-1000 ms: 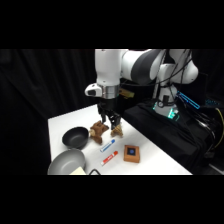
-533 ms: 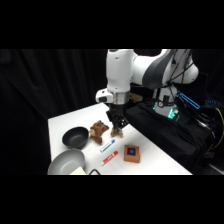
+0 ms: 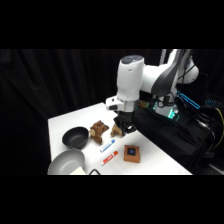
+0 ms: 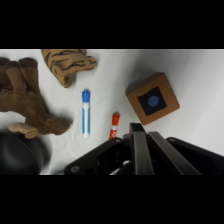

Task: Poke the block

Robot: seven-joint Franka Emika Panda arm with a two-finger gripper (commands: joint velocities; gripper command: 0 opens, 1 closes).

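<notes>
The block [image 3: 131, 152] is a small flat brown wooden square with a dark blue mark on top, lying near the table's front right. In the wrist view the block [image 4: 152, 99] sits up and to the right of the fingertips, apart from them. My gripper [image 3: 126, 131] hangs above the table just behind and left of the block, not touching it. Its two fingers [image 4: 136, 135] stand pressed together as one dark bar, holding nothing.
A brown plush toy [image 3: 98, 130] and a striped plush toy [image 4: 67, 62] lie left of the gripper. A blue marker [image 3: 107, 145] and a red marker [image 3: 109, 158] lie beside the block. A black bowl [image 3: 75, 136] and a grey bowl [image 3: 67, 162] stand at the left.
The arm has swung right, carrying the gripper from over the plush toys toward the block. Nothing on the table has moved.
</notes>
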